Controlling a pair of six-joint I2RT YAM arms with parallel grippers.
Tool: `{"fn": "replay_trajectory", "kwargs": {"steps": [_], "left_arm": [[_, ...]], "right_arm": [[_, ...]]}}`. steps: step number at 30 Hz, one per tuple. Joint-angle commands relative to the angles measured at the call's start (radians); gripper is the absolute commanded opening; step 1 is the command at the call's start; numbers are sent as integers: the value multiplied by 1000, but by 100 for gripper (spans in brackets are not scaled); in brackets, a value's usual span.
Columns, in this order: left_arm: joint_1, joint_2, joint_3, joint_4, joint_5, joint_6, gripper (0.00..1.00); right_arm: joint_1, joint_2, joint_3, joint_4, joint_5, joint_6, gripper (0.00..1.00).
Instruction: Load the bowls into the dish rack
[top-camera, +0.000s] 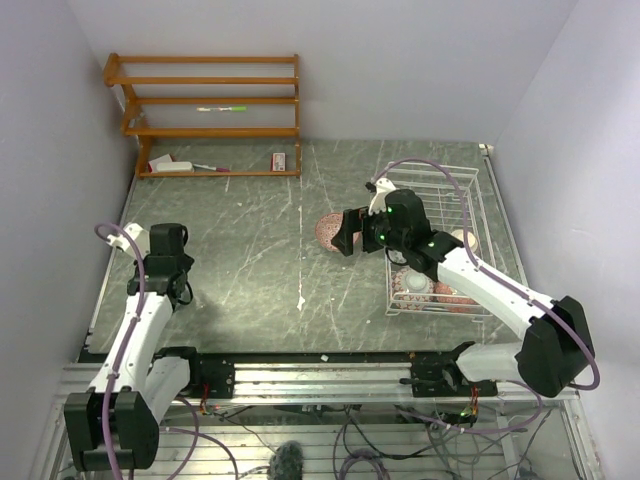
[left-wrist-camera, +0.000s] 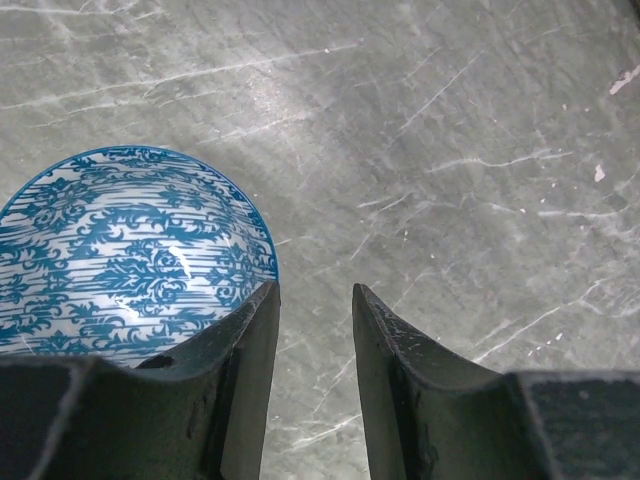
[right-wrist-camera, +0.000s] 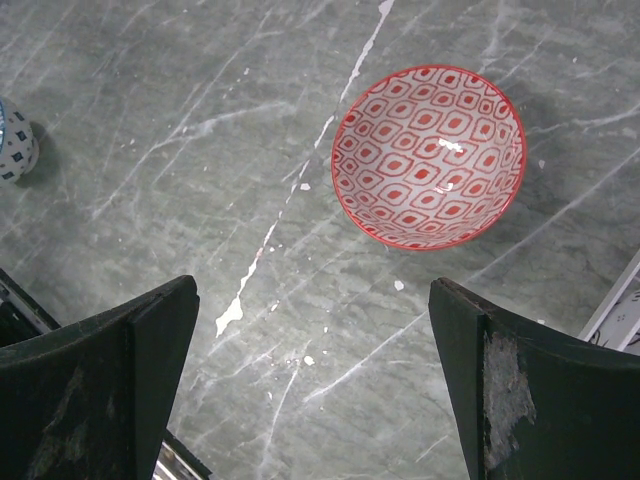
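Right wrist view: right gripper (right-wrist-camera: 312, 300) jaws wide apart, empty, above table; red bowl (right-wrist-camera: 430, 158) ahead, near dish rack (top-camera: 440, 172). Left gripper (left-wrist-camera: 314, 292) jaws partly apart, empty; blue bowl (left-wrist-camera: 130, 260) just beside 1 finger. Step: approach to red bowl. Next: descend, straddle rim, clamp.

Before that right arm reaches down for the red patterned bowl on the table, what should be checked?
1. Right gripper jaws wide apart and empty: ok.
2. Red-patterned round ceramic bowl upright on the grey marbled table, nothing on it: ok.
3. That bowl centred between the jaws: not ok; it lies ahead and off to one side.
4. White wire dish rack has free room at its far end: ok.
5. Left gripper clear of the blue-patterned round bowl: cannot tell; it sits right at the rim.
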Motion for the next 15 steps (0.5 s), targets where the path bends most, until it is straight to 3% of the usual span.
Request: {"fn": "replay_trajectory", "kwargs": {"steps": [1, 15], "left_arm": [[-5, 25, 38, -68, 2, 33, 46], [-5, 176, 37, -62, -5, 43, 50]], "right_arm": [[-6, -27, -6, 44, -18, -1, 100], [-12, -14, -24, 62, -54, 2, 100]]}}
